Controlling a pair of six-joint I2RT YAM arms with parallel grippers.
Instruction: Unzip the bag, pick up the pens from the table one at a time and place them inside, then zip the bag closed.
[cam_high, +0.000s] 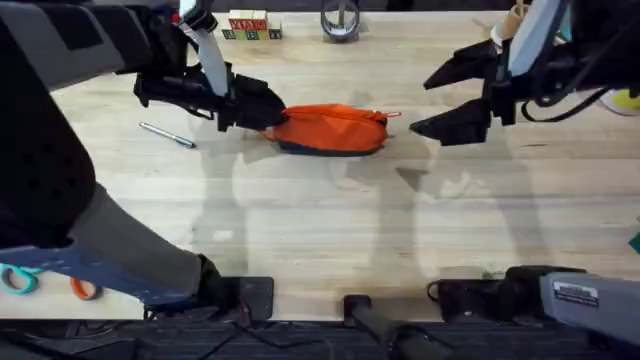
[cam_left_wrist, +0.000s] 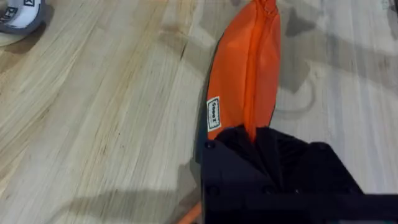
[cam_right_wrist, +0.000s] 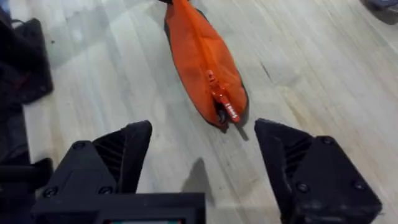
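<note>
The orange pencil pouch (cam_high: 332, 129) lies on its side mid-table (cam_high: 330, 230), zipper closed, its orange pull (cam_right_wrist: 227, 109) at the end facing my right gripper (cam_high: 448, 98). My left gripper (cam_high: 262, 106) is clamped on the pouch's opposite end; my right gripper hangs just off the pull end, jaws wide and empty. A silver-grey pen (cam_high: 167, 134) lies on the table beside my left gripper, apart from the pouch.

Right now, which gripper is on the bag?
The left gripper: its jaws are clamped on the bag at the end away from the zipper pull. The right gripper hangs open, clear of it.
</note>
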